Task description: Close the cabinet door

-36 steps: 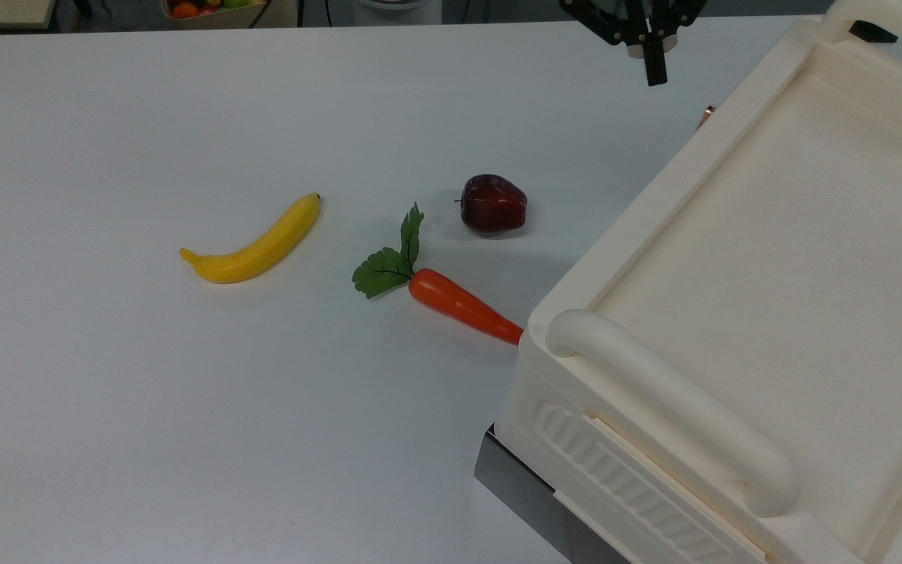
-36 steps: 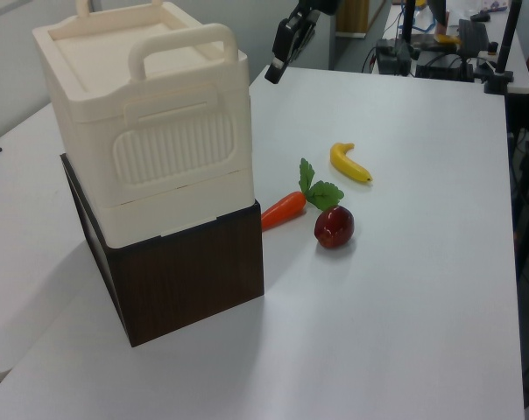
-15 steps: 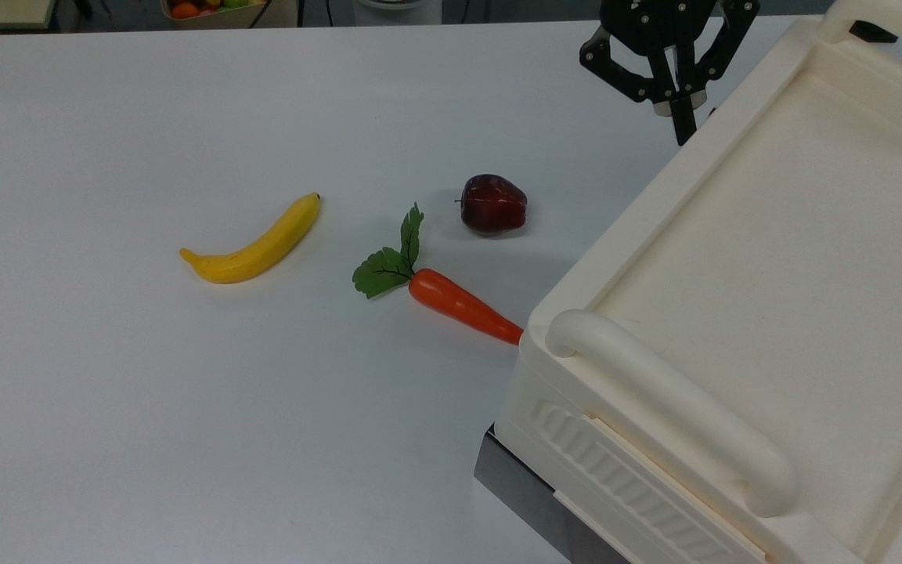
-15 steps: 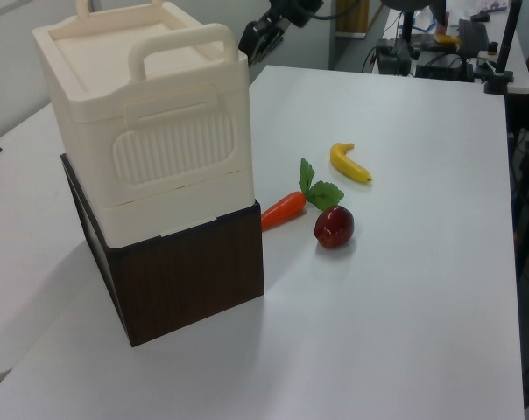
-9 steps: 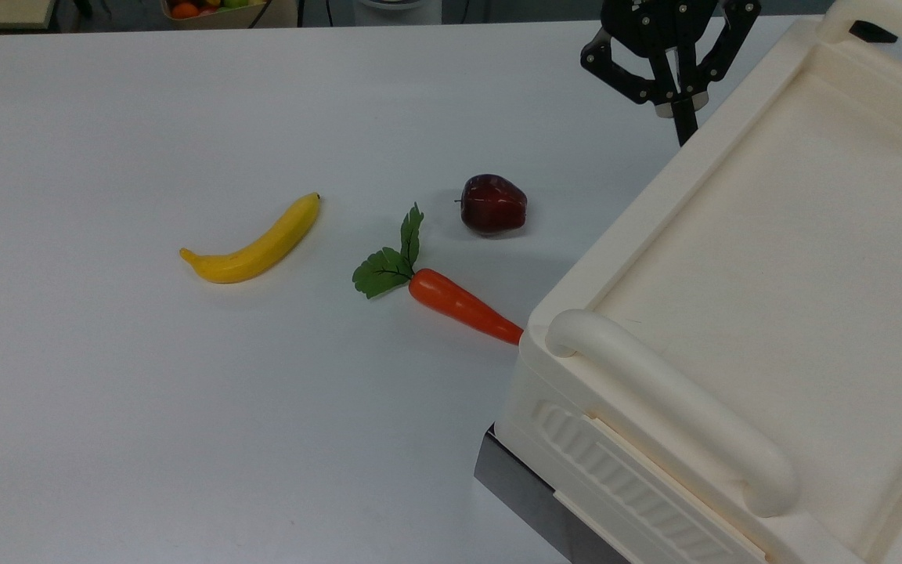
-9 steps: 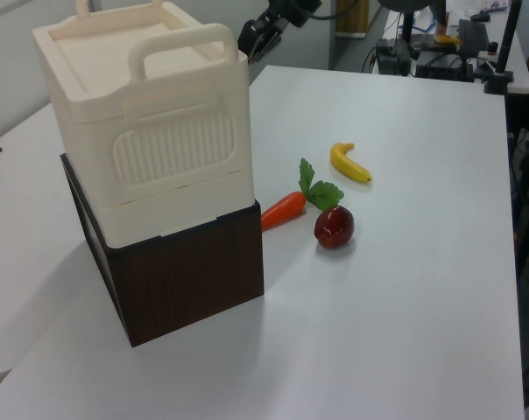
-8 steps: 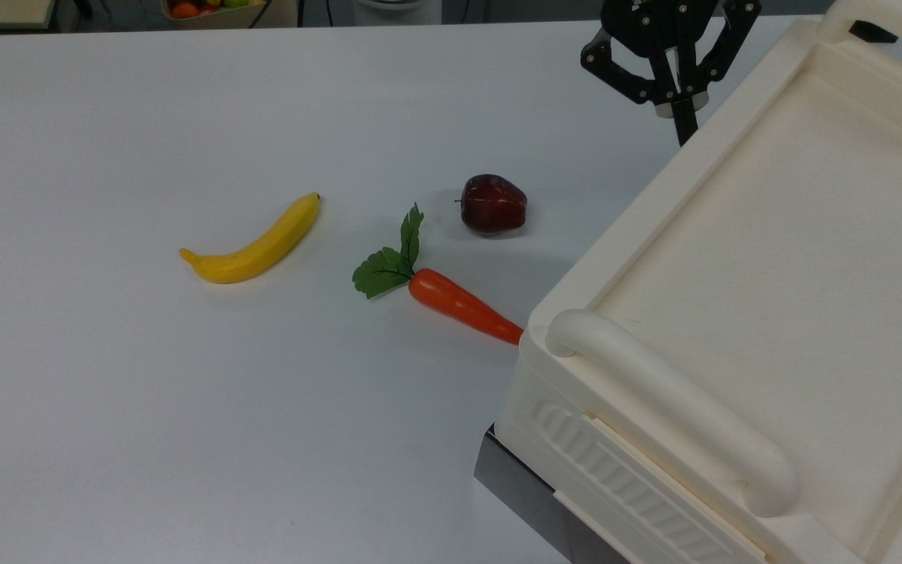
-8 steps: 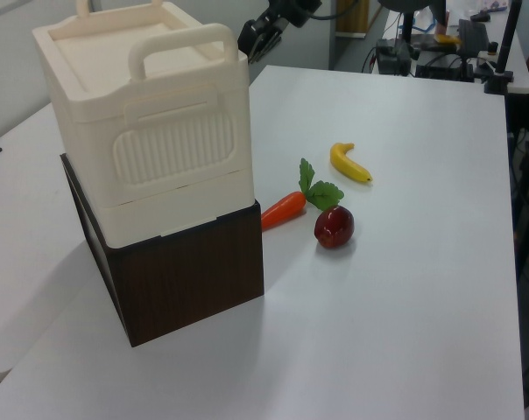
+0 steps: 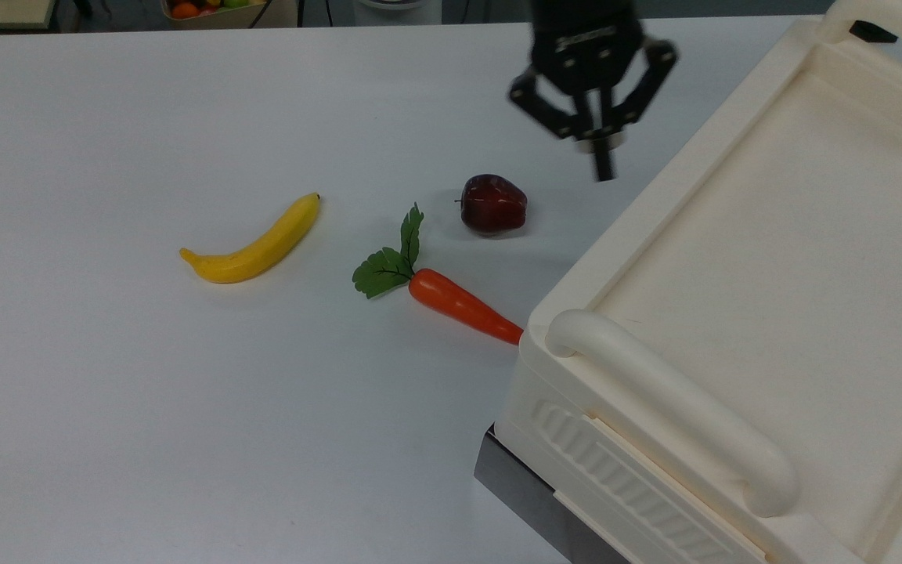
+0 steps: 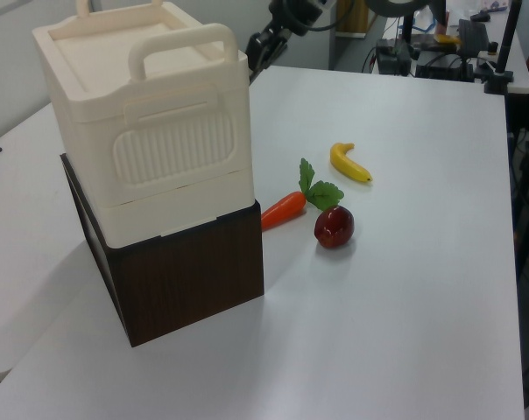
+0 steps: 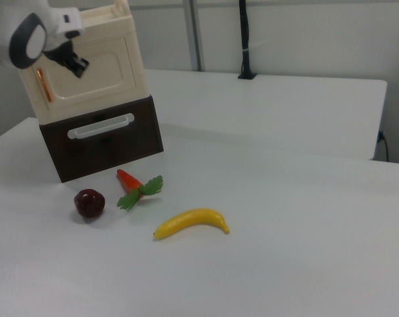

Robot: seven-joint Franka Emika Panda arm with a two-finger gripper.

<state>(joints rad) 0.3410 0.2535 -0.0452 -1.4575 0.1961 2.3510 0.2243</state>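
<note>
Hovering gripper [image 9: 601, 174] with fingers pressed together beside cabinet door [image 11: 87, 74], seemingly shut flush; risking clipping apple [image 9: 493, 204] if dropping.

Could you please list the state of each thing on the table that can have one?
cabinet door: shut flush against the cream cabinet front, as the right view shows.
gripper: fingers together, holding nothing, in the air beside the cabinet.
drawer: pushed in, in the dark base.
apple: resting on the table.
carrot: lying flat.
banana: lying flat.
</note>
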